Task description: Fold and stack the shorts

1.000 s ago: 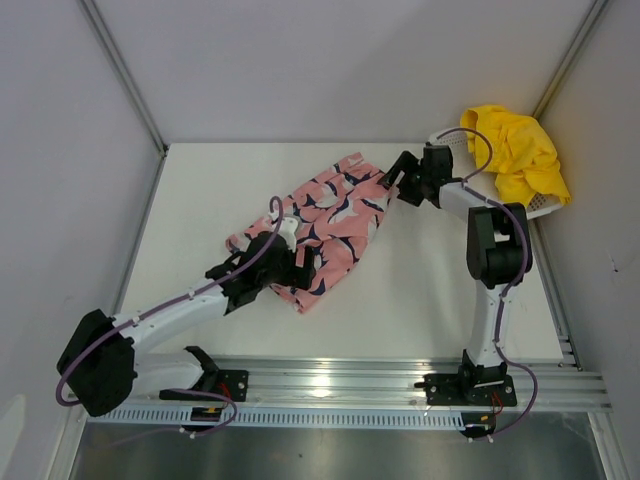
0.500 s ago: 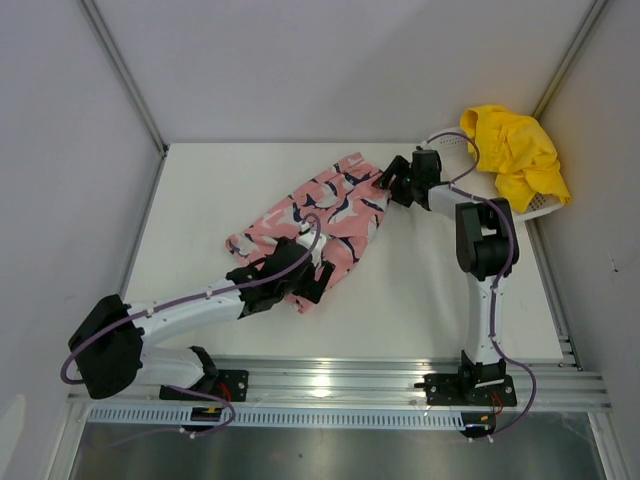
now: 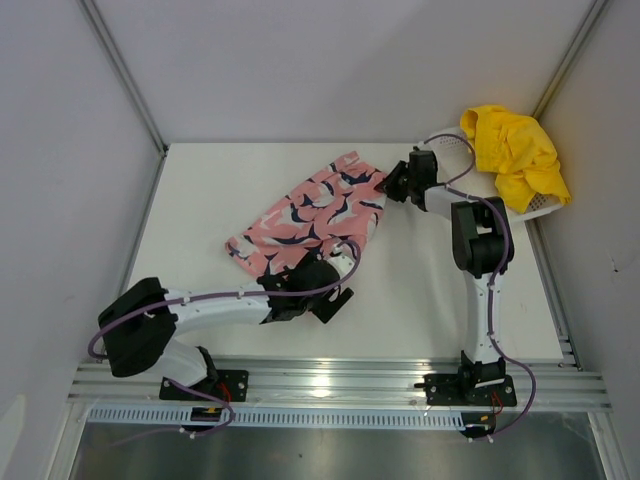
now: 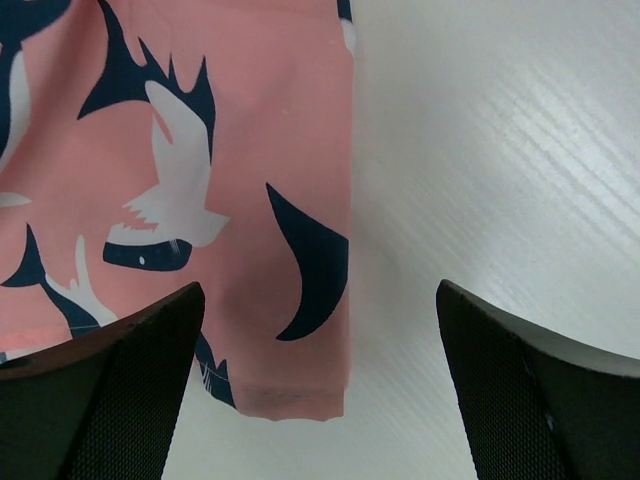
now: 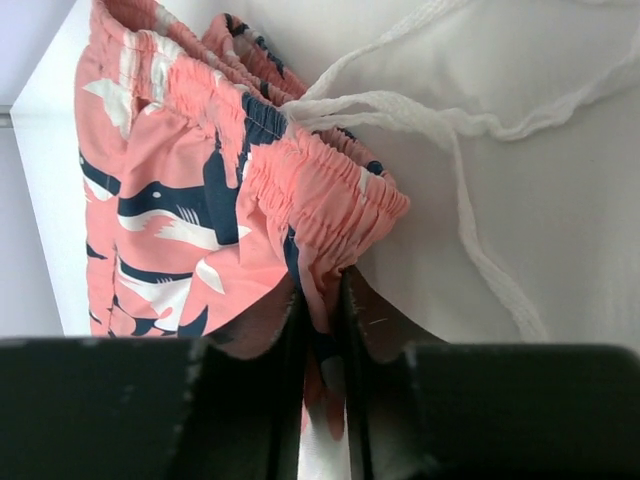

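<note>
White mesh basket (image 3: 541, 207) at far-R corner of white table (image 3: 200, 220); alu rail (image 3: 340, 380) along near edge.

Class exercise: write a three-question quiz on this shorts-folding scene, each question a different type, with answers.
1. True or false: the right pincer is clamped on the waistband of the pink shorts.
2. Where do the yellow shorts lie? A on the bare table; B on the white basket; C under the pink shorts.
3. Fill in: the left pincer stands ___ over a leg hem.
Key: 1 true; 2 B; 3 open.
</note>
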